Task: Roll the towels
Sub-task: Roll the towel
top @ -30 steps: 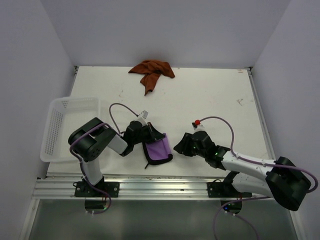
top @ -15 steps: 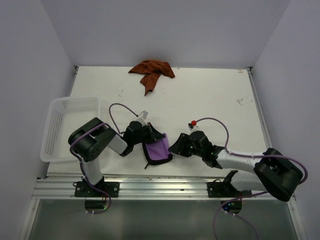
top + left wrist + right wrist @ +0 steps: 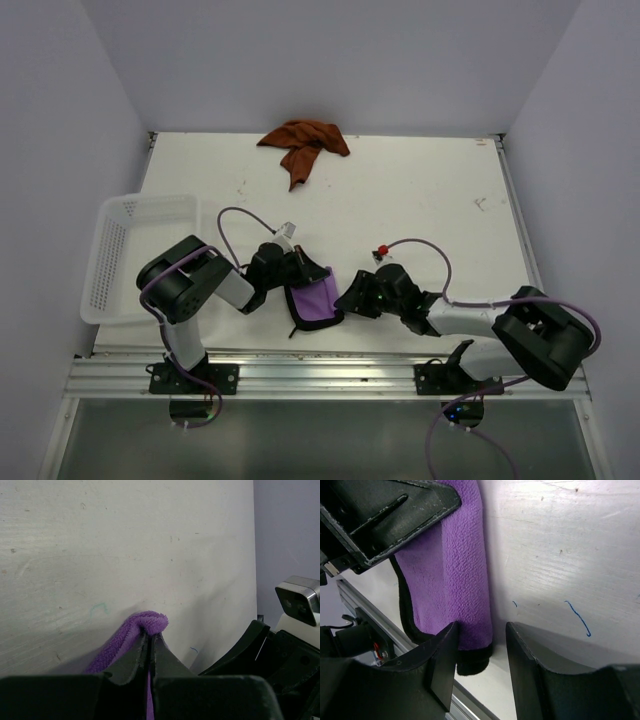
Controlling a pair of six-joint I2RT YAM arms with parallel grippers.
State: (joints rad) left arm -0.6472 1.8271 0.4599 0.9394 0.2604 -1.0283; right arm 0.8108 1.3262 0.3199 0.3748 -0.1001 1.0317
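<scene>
The purple towel, edged in dark grey-black, lies folded near the table's front edge. My left gripper is shut on its upper fold. In the left wrist view the purple towel bulges over the closed tips of my left gripper. My right gripper stands open just to the towel's right. In the right wrist view the right gripper straddles the near corner of the purple towel, apart from it. The rust orange towel lies crumpled at the table's far edge.
A white perforated basket sits at the left side of the table. A metal rail runs along the front edge just below the purple towel. Walls close in the table on three sides.
My right gripper has slid left to the purple towel's corner and its jaws have spread wider. The left gripper and both towels have stayed put.
</scene>
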